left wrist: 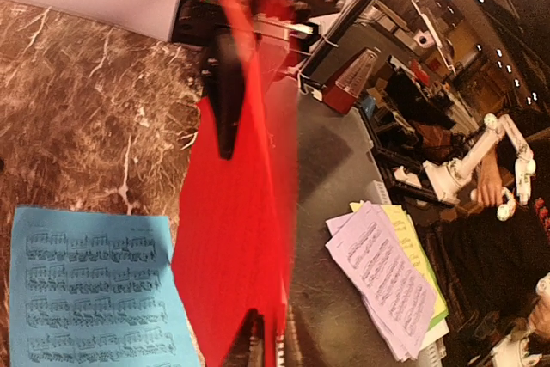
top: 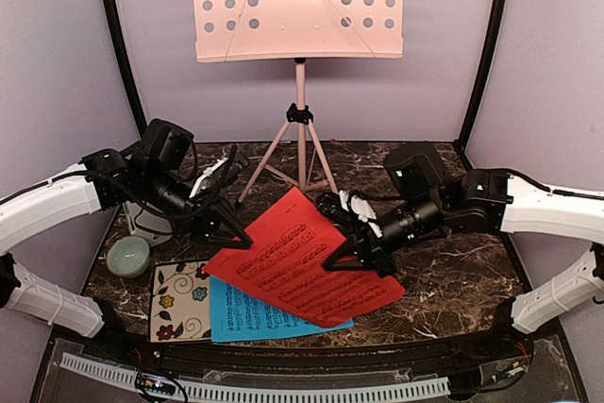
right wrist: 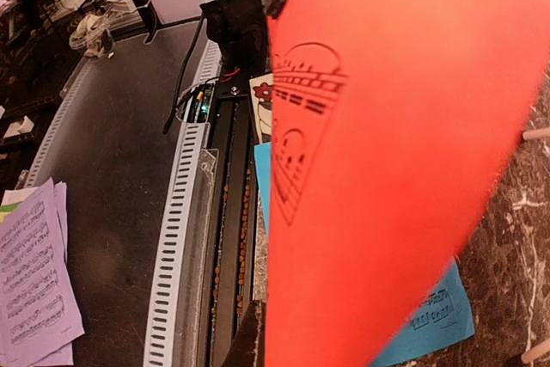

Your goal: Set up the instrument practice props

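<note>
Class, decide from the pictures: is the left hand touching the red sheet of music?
Touching. The left wrist view shows the red sheet loose between the opening fingers of the left hand.

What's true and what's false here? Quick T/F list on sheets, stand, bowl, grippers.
1. Only the right gripper pinches the red sheet. True.
2. The blue sheet is on the music stand. False: it lies flat on the table.
3. The music stand's desk carries no sheet. True.
4. The green bowl is on the robot's right. False: it sits at the table's left side.
</note>
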Controlling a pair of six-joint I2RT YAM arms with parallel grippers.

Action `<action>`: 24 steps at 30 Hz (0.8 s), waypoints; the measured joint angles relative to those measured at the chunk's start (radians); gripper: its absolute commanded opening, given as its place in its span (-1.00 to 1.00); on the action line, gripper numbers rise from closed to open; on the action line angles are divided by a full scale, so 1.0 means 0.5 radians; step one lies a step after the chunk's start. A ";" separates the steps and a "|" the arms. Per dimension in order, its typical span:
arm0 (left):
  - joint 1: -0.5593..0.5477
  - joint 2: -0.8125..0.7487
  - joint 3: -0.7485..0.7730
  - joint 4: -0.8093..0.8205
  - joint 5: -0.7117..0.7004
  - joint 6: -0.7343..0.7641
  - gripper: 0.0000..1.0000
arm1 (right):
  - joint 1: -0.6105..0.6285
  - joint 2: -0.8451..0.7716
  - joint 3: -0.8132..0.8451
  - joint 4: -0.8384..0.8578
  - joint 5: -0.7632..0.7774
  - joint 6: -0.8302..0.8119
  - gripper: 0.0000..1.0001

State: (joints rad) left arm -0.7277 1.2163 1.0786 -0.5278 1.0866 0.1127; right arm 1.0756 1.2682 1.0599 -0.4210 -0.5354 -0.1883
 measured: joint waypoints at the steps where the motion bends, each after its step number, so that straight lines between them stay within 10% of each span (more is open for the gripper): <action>1: 0.000 -0.003 0.000 0.000 -0.030 0.011 -0.39 | -0.001 0.000 0.000 -0.005 -0.008 0.025 -1.00; 10: 0.162 -0.284 -0.254 0.349 -0.430 -0.214 0.58 | -0.180 -0.177 -0.185 0.251 -0.068 0.323 -1.00; 24: 0.211 -0.445 -0.448 1.202 -1.208 -0.513 0.37 | -0.323 -0.381 -0.114 0.585 0.431 0.234 -1.00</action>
State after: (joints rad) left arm -0.6220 0.9939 0.8547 0.0731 0.4828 -0.1440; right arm 0.9138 1.0779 1.0027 -0.1284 -0.3199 -0.0711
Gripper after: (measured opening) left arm 0.696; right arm 0.006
